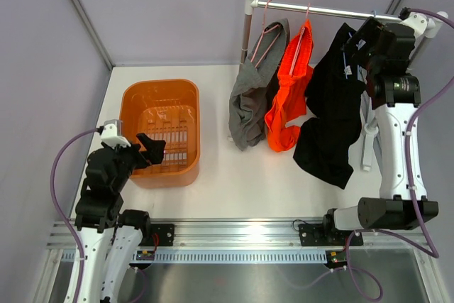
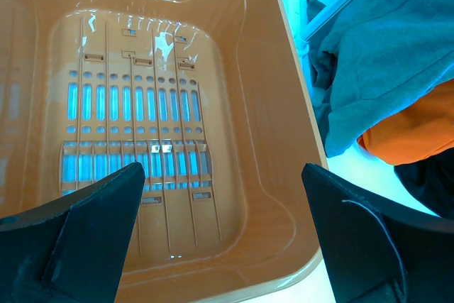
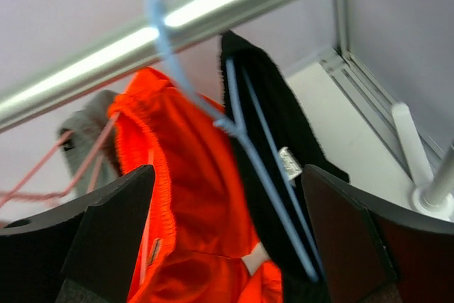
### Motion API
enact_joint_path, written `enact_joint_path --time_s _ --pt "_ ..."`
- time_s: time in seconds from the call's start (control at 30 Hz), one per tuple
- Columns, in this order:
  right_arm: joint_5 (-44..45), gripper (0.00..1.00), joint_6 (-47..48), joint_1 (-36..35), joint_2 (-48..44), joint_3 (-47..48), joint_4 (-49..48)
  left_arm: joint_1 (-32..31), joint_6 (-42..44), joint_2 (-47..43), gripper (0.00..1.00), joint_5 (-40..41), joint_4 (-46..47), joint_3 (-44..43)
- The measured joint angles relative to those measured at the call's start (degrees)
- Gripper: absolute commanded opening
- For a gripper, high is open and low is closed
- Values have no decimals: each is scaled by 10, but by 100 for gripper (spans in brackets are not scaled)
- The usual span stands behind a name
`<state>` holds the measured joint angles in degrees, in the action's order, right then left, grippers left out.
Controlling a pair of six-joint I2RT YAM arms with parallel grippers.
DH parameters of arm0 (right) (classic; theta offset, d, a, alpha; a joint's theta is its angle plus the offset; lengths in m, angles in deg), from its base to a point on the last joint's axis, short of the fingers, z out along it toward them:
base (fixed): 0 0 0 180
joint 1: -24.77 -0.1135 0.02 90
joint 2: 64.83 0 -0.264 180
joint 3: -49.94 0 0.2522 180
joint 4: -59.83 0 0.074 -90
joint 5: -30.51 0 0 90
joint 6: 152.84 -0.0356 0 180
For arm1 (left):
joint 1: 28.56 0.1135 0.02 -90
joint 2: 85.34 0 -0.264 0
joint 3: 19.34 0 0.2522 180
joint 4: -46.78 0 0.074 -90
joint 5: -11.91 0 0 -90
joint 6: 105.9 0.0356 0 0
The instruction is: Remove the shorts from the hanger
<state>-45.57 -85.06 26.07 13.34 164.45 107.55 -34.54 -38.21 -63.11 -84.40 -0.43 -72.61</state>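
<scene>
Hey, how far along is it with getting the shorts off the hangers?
Done: nothing yet; the grey shorts, orange shorts and black shorts all hang on the rail, and the basket holds none. In hand: the right pincer, open, is up at the black pair's blue hanger, gripping nothing; the left pincer hovers open over the basket. Left: all three pairs.

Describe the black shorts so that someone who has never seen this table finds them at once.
Find the metal rail across the far end of the table, where three pairs of shorts hang side by side. The black shorts are the rightmost pair, next to the orange shorts. They are the only dark pair, and they hang on a pale blue hanger.
</scene>
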Motion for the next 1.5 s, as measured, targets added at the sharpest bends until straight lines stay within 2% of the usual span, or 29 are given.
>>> enact_joint_path --time_s 0.13,0.4,0.7,0.87,1.27,1.4,1.5 --pt "0 91 0 23 23 -2 10 -2 0 -7 99 -1 1 0" --pt "-2 75 1 31 36 15 -4 -6 0 -8 99 -8 0 0" --pt "-27 72 1 31 68 21 -29 -7 0 -8 99 -8 0 0" --pt "-30 61 4 31 74 20 -40 -7 0 -8 99 -8 0 0" --pt "-31 58 8 31 98 8 -56 -7 0 -8 99 -8 0 0" --pt "-31 51 11 31 99 8 -59 -7 0 -8 99 -8 0 0" --pt "-31 39 13 31 103 10 -58 -7 0 -8 99 -8 0 0"
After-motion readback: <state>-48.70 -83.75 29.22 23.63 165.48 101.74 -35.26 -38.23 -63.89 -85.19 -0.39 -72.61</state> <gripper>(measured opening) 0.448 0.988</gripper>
